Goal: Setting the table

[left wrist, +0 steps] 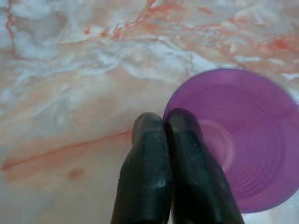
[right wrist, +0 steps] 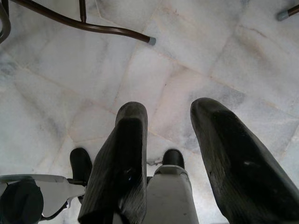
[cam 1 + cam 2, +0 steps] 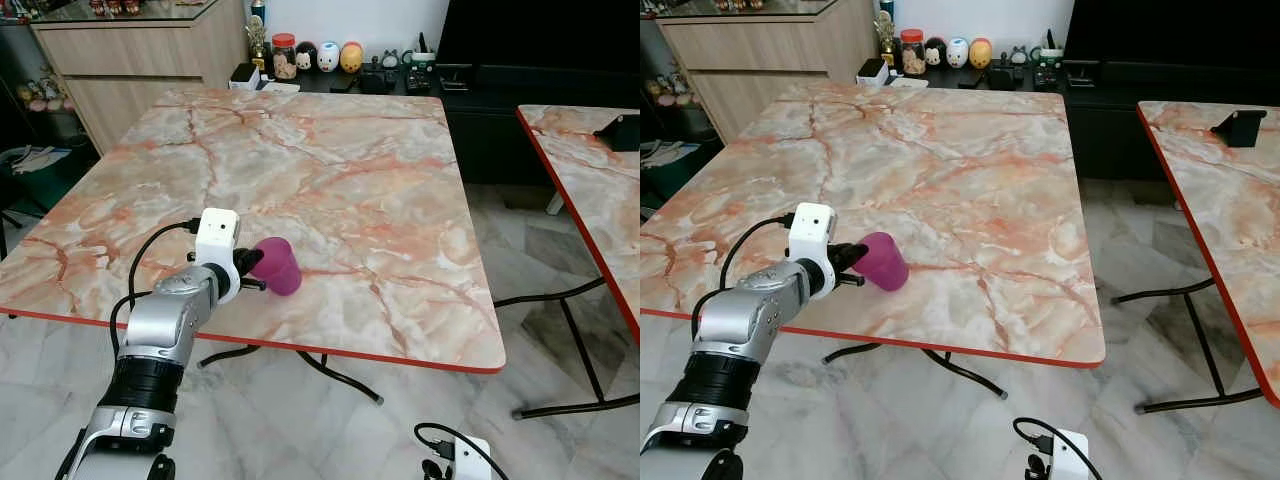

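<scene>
One purple cup (image 3: 278,266) sits on the near marble table (image 3: 330,170), toward its 7 o'clock corner. Two marble tables show in all; the second table (image 3: 590,190) stands at 3 o'clock. Two grippers: the left gripper (image 1: 167,140) and the right gripper (image 2: 180,154). On the dark shelf at 12 o'clock stand one red-lidded jar (image 3: 285,56) and three round figurines (image 3: 329,56). One wooden cabinet (image 3: 130,60) stands at 10 o'clock.

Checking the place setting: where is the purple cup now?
The cup lies tilted near the table's front-left edge, its rim pinched by the left pincer.
</scene>
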You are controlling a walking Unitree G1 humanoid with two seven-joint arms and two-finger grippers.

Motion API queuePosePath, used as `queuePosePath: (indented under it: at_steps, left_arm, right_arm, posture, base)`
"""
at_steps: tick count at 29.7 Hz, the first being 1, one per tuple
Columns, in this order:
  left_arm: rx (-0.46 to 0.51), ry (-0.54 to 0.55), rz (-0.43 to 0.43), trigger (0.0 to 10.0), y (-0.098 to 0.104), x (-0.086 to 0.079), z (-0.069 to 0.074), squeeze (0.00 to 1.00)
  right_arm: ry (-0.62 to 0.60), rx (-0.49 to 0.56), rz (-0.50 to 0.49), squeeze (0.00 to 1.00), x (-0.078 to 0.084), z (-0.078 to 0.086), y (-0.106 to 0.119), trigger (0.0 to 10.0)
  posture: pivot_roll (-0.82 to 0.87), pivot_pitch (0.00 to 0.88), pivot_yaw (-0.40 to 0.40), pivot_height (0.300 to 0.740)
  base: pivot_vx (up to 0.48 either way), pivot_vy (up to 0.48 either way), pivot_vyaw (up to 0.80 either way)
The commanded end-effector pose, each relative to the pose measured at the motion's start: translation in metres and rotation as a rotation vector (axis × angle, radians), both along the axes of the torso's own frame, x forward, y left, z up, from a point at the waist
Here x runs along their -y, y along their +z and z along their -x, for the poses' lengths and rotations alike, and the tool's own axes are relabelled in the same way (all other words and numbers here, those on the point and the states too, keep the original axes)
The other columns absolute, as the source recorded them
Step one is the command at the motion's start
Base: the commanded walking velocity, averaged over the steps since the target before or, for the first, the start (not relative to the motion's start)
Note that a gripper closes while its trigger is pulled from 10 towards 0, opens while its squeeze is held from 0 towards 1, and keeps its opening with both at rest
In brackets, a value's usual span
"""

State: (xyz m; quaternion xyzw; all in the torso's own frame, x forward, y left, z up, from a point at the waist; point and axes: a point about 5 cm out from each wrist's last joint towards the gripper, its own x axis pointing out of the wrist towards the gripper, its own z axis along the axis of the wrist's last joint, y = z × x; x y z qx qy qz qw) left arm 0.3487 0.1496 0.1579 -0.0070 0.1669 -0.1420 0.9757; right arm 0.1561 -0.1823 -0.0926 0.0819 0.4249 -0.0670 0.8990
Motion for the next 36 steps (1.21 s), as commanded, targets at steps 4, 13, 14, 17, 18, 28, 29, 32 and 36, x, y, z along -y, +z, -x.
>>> queuePosePath:
  at_steps: [4, 13, 14, 17, 18, 28, 29, 32, 36]
  left_arm:
    - [-0.023, -0.002, -0.003, 0.0, -0.005, -0.001, 0.003, 0.0]
    - [0.018, 0.008, 0.003, 0.0, -0.006, -0.003, 0.002, 0.0]
    - [0.045, 0.009, 0.016, 0.0, -0.004, -0.003, 0.002, 0.0]
    - [0.161, 0.019, -0.104, 2.4, -0.006, -0.009, 0.001, 0.0]
    - [0.195, 0.007, -0.158, 2.4, -0.007, -0.01, 0.001, 0.0]
    - [0.446, 0.088, -0.014, 10.0, 0.0, -0.014, 0.011, 0.0]
    - [0.469, 0.1, -0.002, 10.0, 0.0, -0.016, 0.013, 0.0]
    - [0.494, 0.102, 0.015, 10.0, 0.001, -0.016, 0.015, 0.0]
    - [0.51, 0.086, 0.058, 10.0, -0.004, -0.011, 0.018, 0.0]
  right_arm:
    - [-0.004, -0.018, -0.002, 0.0, 0.0, 0.004, -0.002, 10.0]
    - [-0.007, -0.015, 0.005, 0.0, 0.002, 0.004, -0.002, 10.0]
    - [-0.008, -0.014, 0.006, 0.0, 0.002, 0.004, -0.001, 10.0]
    - [-0.024, -0.012, 0.006, 0.0, 0.004, 0.004, -0.001, 10.0]
    - [-0.03, -0.011, 0.006, 0.0, 0.004, 0.004, -0.001, 10.0]
    - [-0.09, -0.003, 0.009, 0.0, 0.013, 0.006, -0.001, 10.0]
    - [-0.106, -0.004, 0.008, 0.0, 0.015, 0.008, -0.001, 10.0]
    - [-0.119, -0.009, 0.006, 0.0, 0.018, 0.01, -0.001, 10.0]
    - [-0.121, -0.015, 0.006, 0.0, 0.02, 0.012, -0.002, 10.0]
  posture:
    - [0.1, 0.0, 0.019, 0.724]
    - [0.09, 0.0, 0.017, 0.724]
    - [0.1, 0.0, 0.016, 0.724]
    - [0.09, 0.0, 0.013, 0.724]
    - [0.09, 0.0, 0.013, 0.724]
    - [0.08, 0.0, 0.002, 0.724]
    - [0.08, 0.0, 0.0, 0.724]
    - [0.08, 0.0, -0.003, 0.724]
    - [0.07, 0.0, -0.005, 0.724]
  base:
    - [0.0, 0.0, 0.0]
    - [0.0, 0.0, 0.0]
    - [0.0, 0.0, 0.0]
    - [0.0, 0.0, 0.0]
    - [0.0, 0.0, 0.0]
    - [0.0, 0.0, 0.0]
    - [0.0, 0.0, 0.0]
    - [0.0, 0.0, 0.0]
    - [0.0, 0.0, 0.0]
